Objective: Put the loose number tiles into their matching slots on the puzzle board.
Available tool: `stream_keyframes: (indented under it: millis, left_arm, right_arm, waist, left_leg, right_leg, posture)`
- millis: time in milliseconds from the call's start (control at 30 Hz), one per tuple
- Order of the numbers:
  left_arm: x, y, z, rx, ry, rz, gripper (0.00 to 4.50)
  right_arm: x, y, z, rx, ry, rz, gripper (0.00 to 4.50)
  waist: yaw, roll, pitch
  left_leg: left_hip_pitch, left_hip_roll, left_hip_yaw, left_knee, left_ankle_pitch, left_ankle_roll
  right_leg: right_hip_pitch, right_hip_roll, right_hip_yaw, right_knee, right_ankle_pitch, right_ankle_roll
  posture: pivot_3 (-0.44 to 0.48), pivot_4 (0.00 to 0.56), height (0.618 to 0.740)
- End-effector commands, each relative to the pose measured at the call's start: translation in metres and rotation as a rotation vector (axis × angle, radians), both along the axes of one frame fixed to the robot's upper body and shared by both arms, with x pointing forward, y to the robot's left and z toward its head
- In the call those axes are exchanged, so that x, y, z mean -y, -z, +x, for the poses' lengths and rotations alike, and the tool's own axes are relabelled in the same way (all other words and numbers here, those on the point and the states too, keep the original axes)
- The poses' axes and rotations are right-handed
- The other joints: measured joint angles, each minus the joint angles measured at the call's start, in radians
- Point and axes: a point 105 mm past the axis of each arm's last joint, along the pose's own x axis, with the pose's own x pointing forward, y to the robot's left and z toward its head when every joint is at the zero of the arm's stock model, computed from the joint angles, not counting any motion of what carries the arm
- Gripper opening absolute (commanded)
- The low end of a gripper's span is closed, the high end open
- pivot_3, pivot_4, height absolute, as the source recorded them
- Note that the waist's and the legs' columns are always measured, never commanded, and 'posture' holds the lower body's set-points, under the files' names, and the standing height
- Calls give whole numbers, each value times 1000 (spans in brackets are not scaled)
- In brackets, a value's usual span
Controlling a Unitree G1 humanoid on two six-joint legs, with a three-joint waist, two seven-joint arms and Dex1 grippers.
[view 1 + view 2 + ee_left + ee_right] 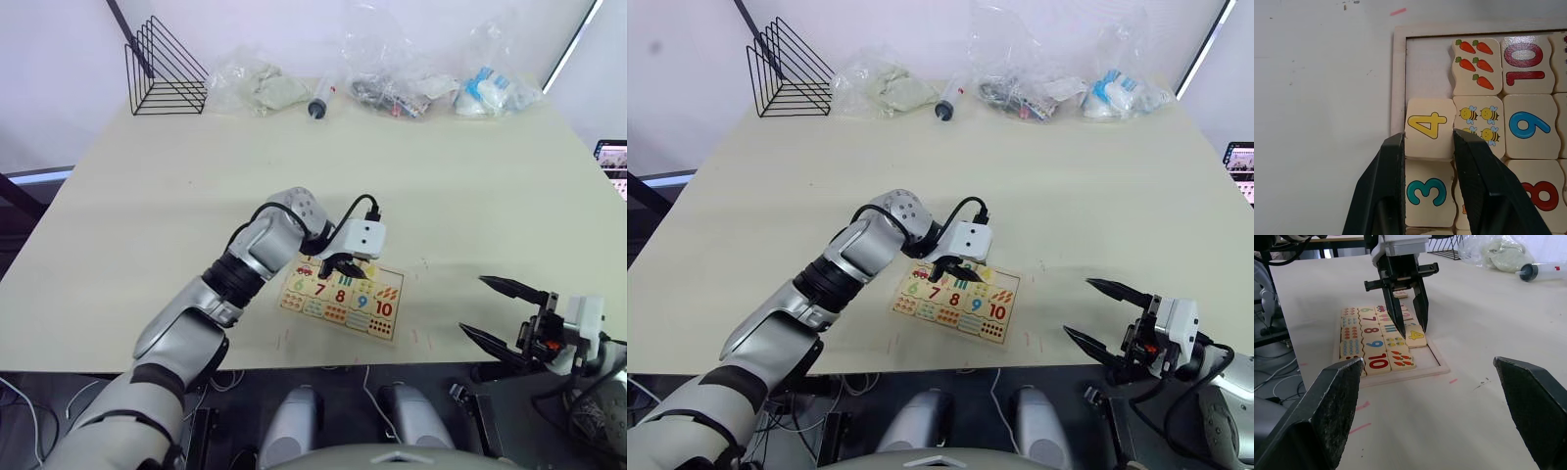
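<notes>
The yellow 4 tile (1430, 128) is sitting in the left pincer (1429, 161), gripped between its 2 black fingers (1388, 171), at the centre of the left wrist view. The tile is lying over the puzzle board (343, 300), beside the bee picture tile (1480, 121) and next to the blue 3 tile (1426, 192). Beyond the 4, 1 slot (1427, 66) is showing bare wood next to the carrot tile (1475, 66). The red 10 (1525, 62), blue 9 (1529, 126) and red 8 (1540, 196) are filling the neighbouring row.

In the left eye view the board is lying in the lower centre of the frame on the pale tabletop (196, 196), with the left arm reaching over it from the lower left. The right pincer (502, 311) is hovering at the lower right of the frame, well apart from the board, its fingers spread wide and holding nothing.

Along the top of the frame, a black wire rack (162, 70) is standing at the upper left, with clear plastic bags (260, 88) and a syringe (321, 101) spread out to its right.
</notes>
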Motion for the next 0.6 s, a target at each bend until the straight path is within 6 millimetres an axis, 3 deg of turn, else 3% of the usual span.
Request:
stream_keyframes:
  millis: [33,367,567,600]
  left_arm:
    - [4,1,-4,12,31,8,930]
    - [4,1,-3,13,35,2,930]
    - [5,-2,-3,9,35,-9,3696]
    - [4,-3,-3,6,36,-8,3696]
  right_arm:
    - [1,-6,-1,37,7,-7,4500]
    - [1,-6,0,39,5,-11,4500]
    - [0,-6,1,39,3,-12,4500]
    - [0,-6,1,39,3,-12,4500]
  waist:
    - [0,0,0]
    - [0,0,0]
    - [0,0,0]
    - [0,0,0]
  left_leg:
    - [0,0,0,0,0,0]
    - [0,0,0,0,0,0]
    - [0,0,0,0,0,0]
    - [0,0,0,0,0,0]
  right_leg:
    - [0,0,0,0,0,0]
    - [0,0,0,0,0,0]
    - [0,0,0,0,0,0]
    - [0,0,0,0,0,0]
  posture:
    - [0,150,740]
    - [0,150,740]
    - [0,150,740]
    - [0,150,740]
